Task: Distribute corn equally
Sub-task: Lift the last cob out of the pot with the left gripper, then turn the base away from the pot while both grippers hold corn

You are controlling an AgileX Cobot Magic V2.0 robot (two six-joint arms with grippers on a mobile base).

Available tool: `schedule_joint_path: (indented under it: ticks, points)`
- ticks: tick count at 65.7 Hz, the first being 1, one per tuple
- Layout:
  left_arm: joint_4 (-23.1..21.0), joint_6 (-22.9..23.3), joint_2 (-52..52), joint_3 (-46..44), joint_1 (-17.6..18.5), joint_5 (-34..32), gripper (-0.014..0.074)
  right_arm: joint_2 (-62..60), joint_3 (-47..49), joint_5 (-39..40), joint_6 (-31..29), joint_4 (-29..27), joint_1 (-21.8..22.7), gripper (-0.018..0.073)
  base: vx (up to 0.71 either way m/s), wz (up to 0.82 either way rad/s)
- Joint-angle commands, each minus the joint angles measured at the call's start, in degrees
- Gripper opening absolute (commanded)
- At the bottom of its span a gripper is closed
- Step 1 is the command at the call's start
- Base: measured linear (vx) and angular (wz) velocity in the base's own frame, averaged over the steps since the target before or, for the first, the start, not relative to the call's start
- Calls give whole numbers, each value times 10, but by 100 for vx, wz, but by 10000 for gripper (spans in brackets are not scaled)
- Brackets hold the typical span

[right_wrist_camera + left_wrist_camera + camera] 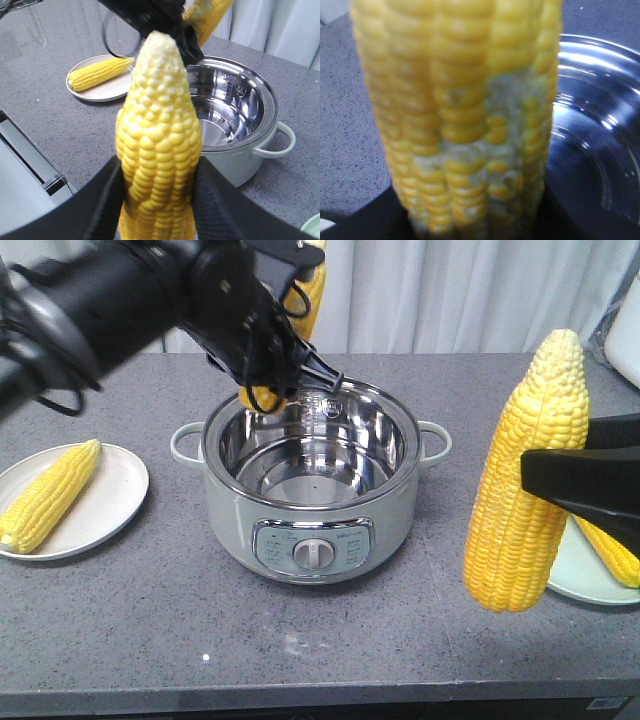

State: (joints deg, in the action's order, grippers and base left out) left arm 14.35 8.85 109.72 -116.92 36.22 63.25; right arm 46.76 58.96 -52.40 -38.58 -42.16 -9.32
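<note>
Left wrist cam alone showed whitish patches on the cob [465, 115] the left fingers [268, 335] clamped above the pot's [310, 510] far rim. Right fingers [215, 205] gripped a second cob [525, 490], half-hiding the right plate [580, 585].

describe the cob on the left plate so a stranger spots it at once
Find the pale green pot in the middle of the grey counter. Left of it sits a white plate with one cob lying flat. The held cobs hang in the air, and the right plate's cob is half hidden.
</note>
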Motion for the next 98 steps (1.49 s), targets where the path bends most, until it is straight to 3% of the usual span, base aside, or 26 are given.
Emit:
schedule_joint_path:
  ticks: [1,17,27,39,59,79,98]
  points:
    - [-28,-43,-72,1,-1,-21,272,-2,14,30,-5,-21,3,195,0,0]
    - [-118,-114,-215,185,-1,-119,272,-2,14,30,-5,-21,3,195,0,0]
    - [-190,-192,-312,319,-1,-209,272,-2,14,30,-5,-21,3,195,0,0]
    - [-240,-240,-398,428,-1,-277,272,-2,14,30,-5,-21,3,195,0,0]
    - [-244,-240,-461,507,-1,-328,272,-2,14,30,-5,-21,3,195,0,0]
    - [-242,-240,-461,507,-1,-285,272,-2,14,30,-5,-21,3,195,0,0]
    - [-242,-240,-461,507,-1,-282,272,-2,14,30,-5,-21,3,195,0,0]
